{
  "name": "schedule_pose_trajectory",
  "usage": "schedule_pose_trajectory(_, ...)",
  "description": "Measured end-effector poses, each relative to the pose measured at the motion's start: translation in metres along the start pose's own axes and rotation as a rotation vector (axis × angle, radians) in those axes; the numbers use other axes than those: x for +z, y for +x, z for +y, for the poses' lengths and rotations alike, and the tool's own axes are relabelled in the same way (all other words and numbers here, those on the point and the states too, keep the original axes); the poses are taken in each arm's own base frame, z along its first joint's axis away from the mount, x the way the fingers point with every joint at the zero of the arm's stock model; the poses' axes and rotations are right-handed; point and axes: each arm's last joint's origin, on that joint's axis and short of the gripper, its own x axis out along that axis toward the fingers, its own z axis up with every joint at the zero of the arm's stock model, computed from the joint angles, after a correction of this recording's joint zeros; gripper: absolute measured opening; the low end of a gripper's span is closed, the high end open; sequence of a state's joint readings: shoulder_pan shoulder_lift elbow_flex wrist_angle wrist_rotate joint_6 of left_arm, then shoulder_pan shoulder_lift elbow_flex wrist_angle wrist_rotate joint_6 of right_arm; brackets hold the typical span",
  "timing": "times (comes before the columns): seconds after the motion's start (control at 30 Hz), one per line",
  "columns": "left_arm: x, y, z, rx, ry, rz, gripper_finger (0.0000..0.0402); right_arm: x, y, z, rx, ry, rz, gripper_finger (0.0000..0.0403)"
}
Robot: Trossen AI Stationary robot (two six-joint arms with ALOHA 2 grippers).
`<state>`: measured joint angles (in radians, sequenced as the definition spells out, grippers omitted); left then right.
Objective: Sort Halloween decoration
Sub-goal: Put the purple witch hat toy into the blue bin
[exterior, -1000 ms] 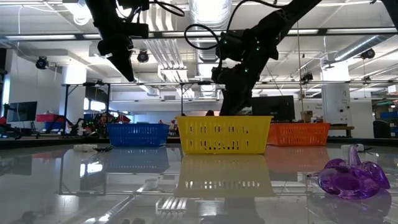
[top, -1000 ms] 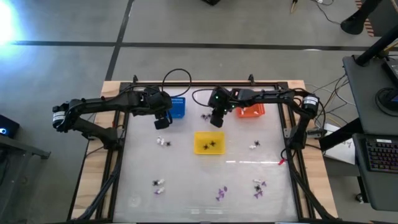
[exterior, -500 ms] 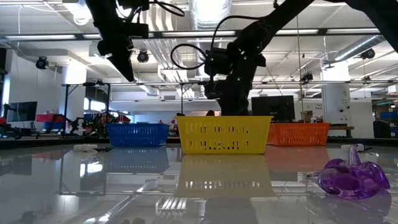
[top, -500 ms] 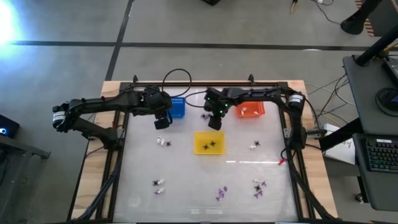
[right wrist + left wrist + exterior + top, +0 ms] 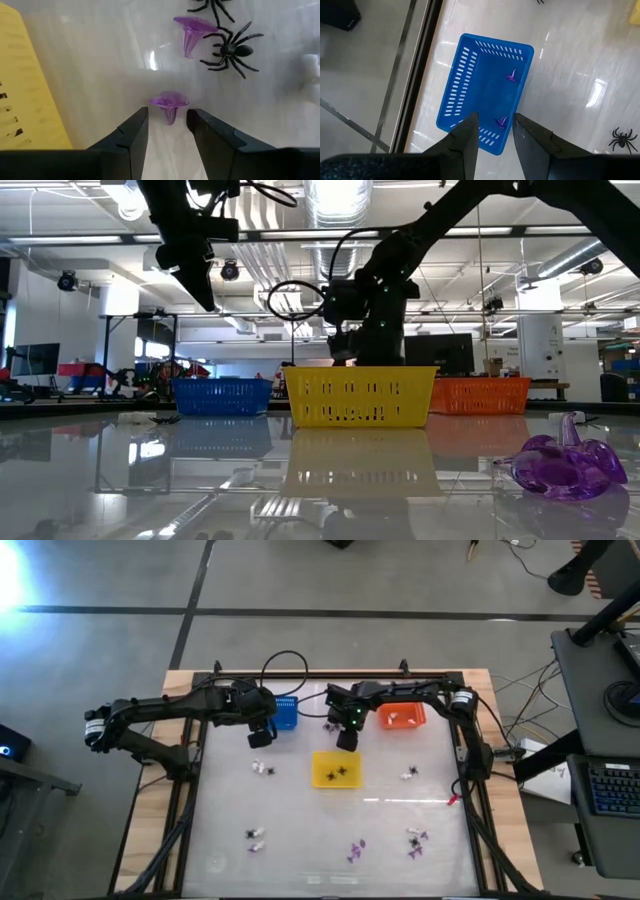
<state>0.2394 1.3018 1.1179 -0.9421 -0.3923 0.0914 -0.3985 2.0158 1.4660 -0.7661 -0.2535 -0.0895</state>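
My right gripper (image 5: pixel 167 120) is open and points steeply down at the table, just beyond the yellow basket (image 5: pixel 336 768). A purple trinket (image 5: pixel 169 105) lies on the table just ahead of its fingertips, and I see no touch. A second purple trinket (image 5: pixel 192 30) and a black spider (image 5: pixel 231 49) lie a little farther on. My left gripper (image 5: pixel 495 125) hangs open above the blue basket (image 5: pixel 485 90), which holds two purple trinkets (image 5: pixel 511 76). In the high view the left gripper (image 5: pixel 262 737) is beside that basket and the right gripper (image 5: pixel 346 740) is near the table's middle.
The orange basket (image 5: pixel 402 716) stands at the far right with white pieces in it. White trinkets (image 5: pixel 263 769) (image 5: pixel 408 774) flank the yellow basket, which holds black spiders. More purple, black and white trinkets (image 5: pixel 356 850) lie scattered near the front edge. One black spider (image 5: pixel 621 137) lies near the blue basket.
My right gripper has sunk toward the table on the far side of the yellow basket and tipped more steeply downward. Its elbow has drawn toward the table's left, with the orange basket still in view.
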Motion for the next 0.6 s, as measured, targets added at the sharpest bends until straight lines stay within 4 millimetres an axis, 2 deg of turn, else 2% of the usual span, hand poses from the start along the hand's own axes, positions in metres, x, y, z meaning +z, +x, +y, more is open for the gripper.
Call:
schedule_pose_trajectory(0.3,0.0001,0.0000,0.0000,0.000,-0.001,-0.001,0.0102,0.0030,0.0014,-0.0035,-0.021,-0.005,-0.037,0.0120)
schedule_pose_trajectory(0.6,0.0003,0.0000,0.0001,0.001,-0.002,-0.003,0.0102,0.0012,0.0003,-0.0048,-0.013,0.018,-0.012,0.0036)
